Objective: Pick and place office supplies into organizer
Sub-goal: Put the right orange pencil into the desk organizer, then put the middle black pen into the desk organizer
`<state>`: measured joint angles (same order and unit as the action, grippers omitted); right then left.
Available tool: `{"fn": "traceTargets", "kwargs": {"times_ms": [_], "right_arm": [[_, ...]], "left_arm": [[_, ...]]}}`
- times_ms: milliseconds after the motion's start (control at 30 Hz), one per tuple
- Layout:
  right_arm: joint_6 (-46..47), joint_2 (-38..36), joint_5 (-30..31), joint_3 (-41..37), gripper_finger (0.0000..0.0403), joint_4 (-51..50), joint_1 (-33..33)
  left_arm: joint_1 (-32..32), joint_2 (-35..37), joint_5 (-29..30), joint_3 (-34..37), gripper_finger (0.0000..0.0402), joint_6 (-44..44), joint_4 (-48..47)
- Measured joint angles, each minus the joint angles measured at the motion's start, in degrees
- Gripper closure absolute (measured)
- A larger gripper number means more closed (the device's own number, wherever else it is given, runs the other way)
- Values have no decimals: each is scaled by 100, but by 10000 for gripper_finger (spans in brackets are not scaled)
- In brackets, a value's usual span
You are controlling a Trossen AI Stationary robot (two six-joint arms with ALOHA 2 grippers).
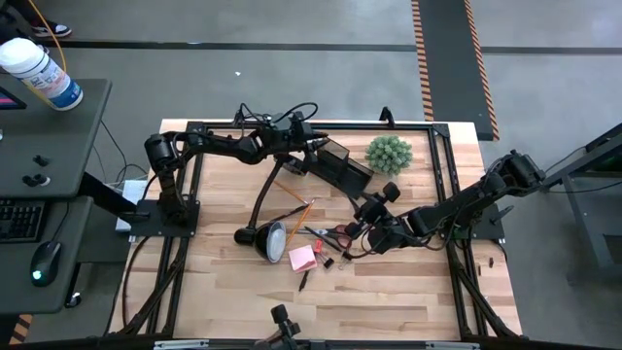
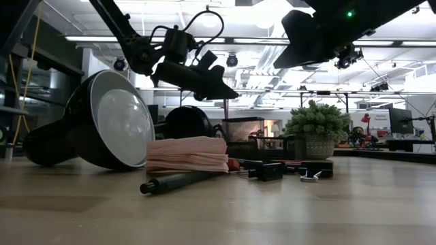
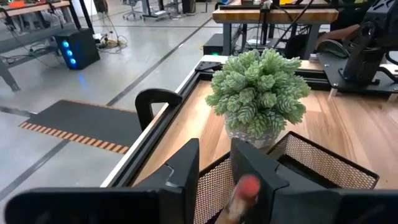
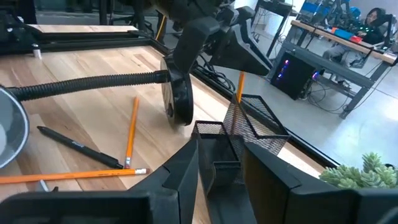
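Observation:
The mesh organizer [image 1: 342, 163] stands at the table's far middle, also in the right wrist view [image 4: 249, 121]. A yellow-orange pencil [image 4: 239, 84] stands upright in its cup, pink eraser [image 3: 247, 188] up. My left gripper [image 3: 214, 158] hovers level over the cup, open, its fingers on either side of the pencil's top. My right gripper [image 1: 362, 226] hangs open above the table's middle, nothing between its fingers, close to the red-handled scissors [image 1: 335, 233]. Two loose pencils [image 4: 130, 134], a black pen [image 4: 81, 147] and a pink sticky-note pad [image 1: 302, 257] lie on the table. My left gripper stands around the pencil's eraser end [image 3: 245, 194], which shows close against the inner side of one finger [image 3: 258, 171]. I cannot tell whether that finger touches it. The pencil stands upright with its lower part inside the organizer's cup.
A black desk lamp [image 1: 267, 233] lies on its side left of the supplies, its neck arching toward the organizer. A green spiky plant [image 1: 389, 154] sits right of the organizer. Small binder clips [image 1: 328, 262] and a second dark pen [image 1: 304, 280] lie near the pad.

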<state>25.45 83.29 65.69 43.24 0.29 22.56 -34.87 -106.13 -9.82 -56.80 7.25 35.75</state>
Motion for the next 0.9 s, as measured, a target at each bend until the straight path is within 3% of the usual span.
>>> {"fn": "traceTargets", "kwargs": {"times_ms": [400, 667, 900], "right_arm": [[2, 0, 0, 0, 290, 49, -2], [2, -1, -1, 2, 290, 47, -2], [-147, -1, -116, 2, 290, 45, -2]], "left_arm": [[-4, 65, 34, -71, 309, 361, 530], [-4, 433, 37, -344, 309, 632, -274], [-4, 1474, -24, -367, 309, 951, -1216]]}}
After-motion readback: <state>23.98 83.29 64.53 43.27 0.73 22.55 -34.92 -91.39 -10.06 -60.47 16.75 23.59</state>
